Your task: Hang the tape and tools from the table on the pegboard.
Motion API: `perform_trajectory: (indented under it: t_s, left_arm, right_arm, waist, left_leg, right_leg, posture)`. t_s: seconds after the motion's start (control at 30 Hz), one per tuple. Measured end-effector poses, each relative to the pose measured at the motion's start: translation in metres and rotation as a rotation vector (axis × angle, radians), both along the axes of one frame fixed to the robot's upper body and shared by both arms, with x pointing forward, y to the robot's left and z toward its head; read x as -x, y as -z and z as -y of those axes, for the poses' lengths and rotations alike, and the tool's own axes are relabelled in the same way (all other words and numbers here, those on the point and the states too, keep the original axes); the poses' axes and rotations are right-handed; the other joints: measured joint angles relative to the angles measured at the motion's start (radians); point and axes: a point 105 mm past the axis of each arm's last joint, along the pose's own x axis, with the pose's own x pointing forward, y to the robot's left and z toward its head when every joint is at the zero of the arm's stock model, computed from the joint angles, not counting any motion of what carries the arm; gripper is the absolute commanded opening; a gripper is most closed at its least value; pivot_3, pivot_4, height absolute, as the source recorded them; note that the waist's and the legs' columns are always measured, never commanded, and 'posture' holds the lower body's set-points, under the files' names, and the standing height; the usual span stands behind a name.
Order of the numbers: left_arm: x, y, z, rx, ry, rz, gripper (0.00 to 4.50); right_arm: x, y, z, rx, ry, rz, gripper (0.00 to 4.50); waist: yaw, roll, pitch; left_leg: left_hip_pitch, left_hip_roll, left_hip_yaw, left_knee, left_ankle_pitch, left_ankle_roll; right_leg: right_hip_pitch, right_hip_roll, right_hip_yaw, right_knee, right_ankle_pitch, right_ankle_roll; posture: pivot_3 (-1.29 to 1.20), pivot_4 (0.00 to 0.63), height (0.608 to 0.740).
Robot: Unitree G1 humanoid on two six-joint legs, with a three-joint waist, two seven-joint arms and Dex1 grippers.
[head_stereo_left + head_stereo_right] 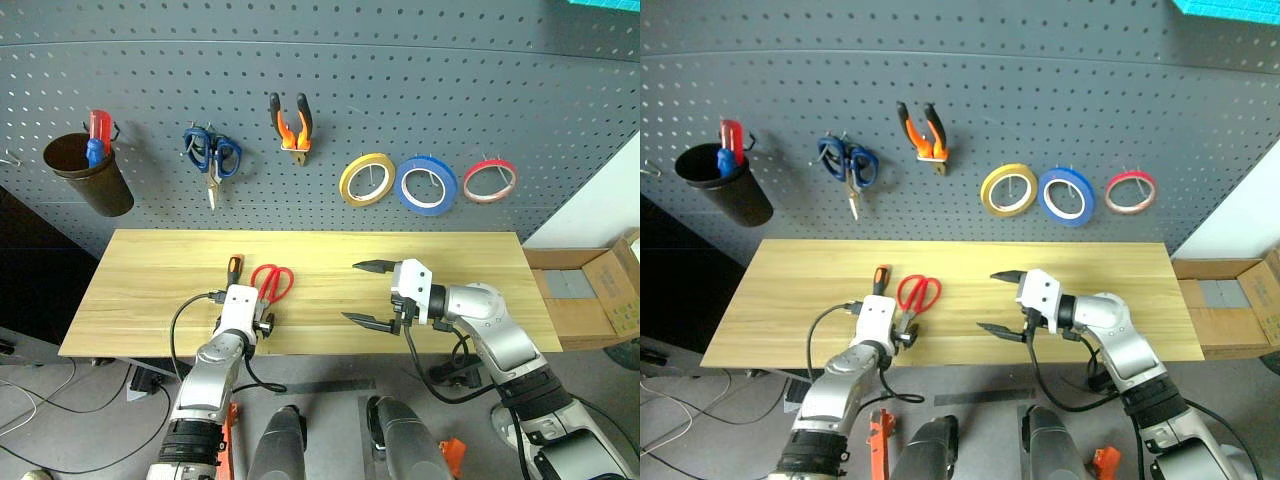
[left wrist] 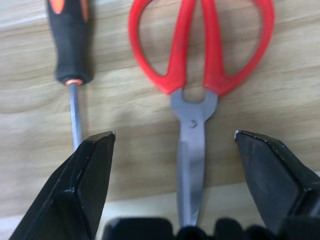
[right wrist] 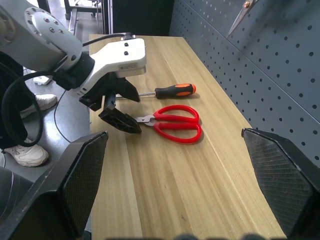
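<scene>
Our left gripper point(image 2: 175, 137), fingers apart, straddles the red scissors point(image 2: 197, 75) blade lengthwise; right gripper point(image 1: 366, 292) gapes, farther.

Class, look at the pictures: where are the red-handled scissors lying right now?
The red-handled scissors lie flat on the table, left of centre, beside the screwdriver, with their blades between the open left gripper's fingers.

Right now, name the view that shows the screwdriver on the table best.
The right wrist view: the screwdriver lies whole on the table, beside the red scissors. The left wrist view crops its handle; in both eye views the left gripper hides its shaft.
</scene>
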Motion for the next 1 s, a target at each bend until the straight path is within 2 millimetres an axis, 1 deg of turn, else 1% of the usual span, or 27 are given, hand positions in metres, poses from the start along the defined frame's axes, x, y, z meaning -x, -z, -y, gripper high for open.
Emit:
perform_trajectory:
  t_s: [0.07, 0.17, 0.27, 0.43, 0.57, 0.6, 1.0]
  left_arm:
    - [-0.005, 0.000, 0.001, 0.029, 0.019, -0.010, 4.10]
    - [-0.008, -0.001, -0.003, 0.037, 0.026, -0.017, 4.10]
    - [-0.010, -0.003, -0.010, 0.025, 0.017, -0.020, 3.54]
    - [-0.009, -0.002, -0.014, 0.014, 0.011, -0.022, 1.81]
    - [-0.007, -0.001, -0.014, 0.011, 0.009, -0.025, 0.30]
    - [-0.006, -0.001, -0.015, 0.009, 0.006, -0.026, 0.21]
    - [-0.007, -0.002, -0.016, 0.000, -0.005, -0.019, 0.22]
  right_arm:
    - [0.000, 0.000, 0.000, 0.000, 0.000, 0.000, 4.50]
    - [0.000, 0.000, 0.000, 0.000, 0.000, 0.000, 4.50]
    - [0.000, 0.000, 0.000, 0.000, 0.001, 0.001, 4.50]
    - [-0.001, 0.000, 0.000, -0.001, 0.005, 0.001, 4.50]
    - [-0.002, -0.001, 0.001, -0.001, 0.008, 0.001, 4.50]
    - [-0.002, -0.001, 0.001, -0.001, 0.008, 0.003, 4.50]
    - [-0.005, 0.000, 0.003, -0.004, 0.021, -0.006, 4.50]
  waist:
    - [0.000, 0.000, 0.000]
    - [0.000, 0.000, 0.000]
    - [-0.003, 0.000, 0.000]
    - [-0.002, 0.000, 0.000]
    - [-0.002, 0.000, 0.000]
    - [-0.002, 0.000, 0.000]
    - [-0.002, 0.000, 0.000]
  left_leg:
    - [0.000, 0.000, 0.000, 0.000, 0.000, 0.000]
    - [0.000, 0.000, 0.000, 0.000, 0.000, 0.000]
    - [0.000, 0.000, 0.000, 0.000, 0.000, 0.000]
    - [0.000, 0.000, 0.000, 0.000, 0.000, 0.000]
    - [0.001, 0.000, 0.000, 0.000, 0.000, 0.000]
    - [0.001, 0.000, 0.000, 0.000, 0.000, 0.000]
    - [0.001, 0.000, 0.000, 0.000, 0.000, 0.000]
  right_leg:
    - [0.000, 0.000, 0.000, 0.000, 0.000, 0.000]
    - [0.000, 0.000, 0.000, 0.000, 0.000, 0.000]
    - [0.000, 0.000, 0.000, 0.000, 0.000, 0.000]
    - [0.000, 0.000, 0.000, 0.000, 0.000, 0.000]
    - [0.000, 0.000, 0.000, 0.000, 0.000, 0.000]
    - [0.000, 0.000, 0.000, 0.001, 0.000, 0.000]
    - [0.000, 0.000, 0.000, 0.001, 0.000, 0.000]
  posture:
    - [-0.01, 0.251, 0.740]
    - [-0.01, 0.252, 0.740]
    - [-0.01, 0.252, 0.740]
    - [-0.01, 0.250, 0.740]
    - [-0.01, 0.249, 0.740]
    - [-0.01, 0.248, 0.740]
    - [0.00, 0.241, 0.740]
